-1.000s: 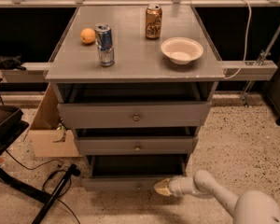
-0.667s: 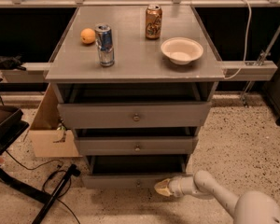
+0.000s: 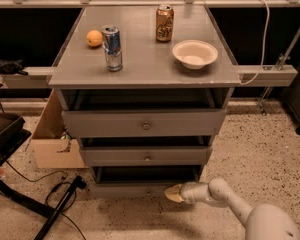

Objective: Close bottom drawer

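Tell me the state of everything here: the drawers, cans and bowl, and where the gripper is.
Top drawer, part open.
Middle drawer, part open.
Bottom drawer, part open.
Gripper, by bottom drawer's front, right end.
Blue can, upright.
Brown can, upright.
Bowl, upright, empty.

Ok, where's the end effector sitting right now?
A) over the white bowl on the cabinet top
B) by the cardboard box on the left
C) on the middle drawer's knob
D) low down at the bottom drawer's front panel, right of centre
D: the end effector is down near the floor against the front of the bottom drawer, below the middle drawer.
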Action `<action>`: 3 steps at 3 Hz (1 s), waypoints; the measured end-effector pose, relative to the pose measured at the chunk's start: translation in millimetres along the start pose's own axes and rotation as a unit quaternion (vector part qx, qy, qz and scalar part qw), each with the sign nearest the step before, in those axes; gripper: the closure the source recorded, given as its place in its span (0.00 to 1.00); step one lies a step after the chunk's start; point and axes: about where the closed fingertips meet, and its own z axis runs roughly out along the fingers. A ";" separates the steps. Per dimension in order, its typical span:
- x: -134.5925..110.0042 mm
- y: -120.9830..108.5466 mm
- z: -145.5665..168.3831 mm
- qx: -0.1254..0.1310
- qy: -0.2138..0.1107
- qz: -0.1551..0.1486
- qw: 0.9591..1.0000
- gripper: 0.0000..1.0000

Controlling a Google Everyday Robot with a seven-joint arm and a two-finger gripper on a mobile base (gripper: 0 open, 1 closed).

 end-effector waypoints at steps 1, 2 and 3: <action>-17.2 -15.9 -1.4 0.004 -0.031 -0.003 0.999 1.00; -32.9 -30.1 -5.1 0.009 -0.062 -0.004 0.998 1.00; -38.1 -37.9 -9.3 0.005 -0.089 0.006 0.996 1.00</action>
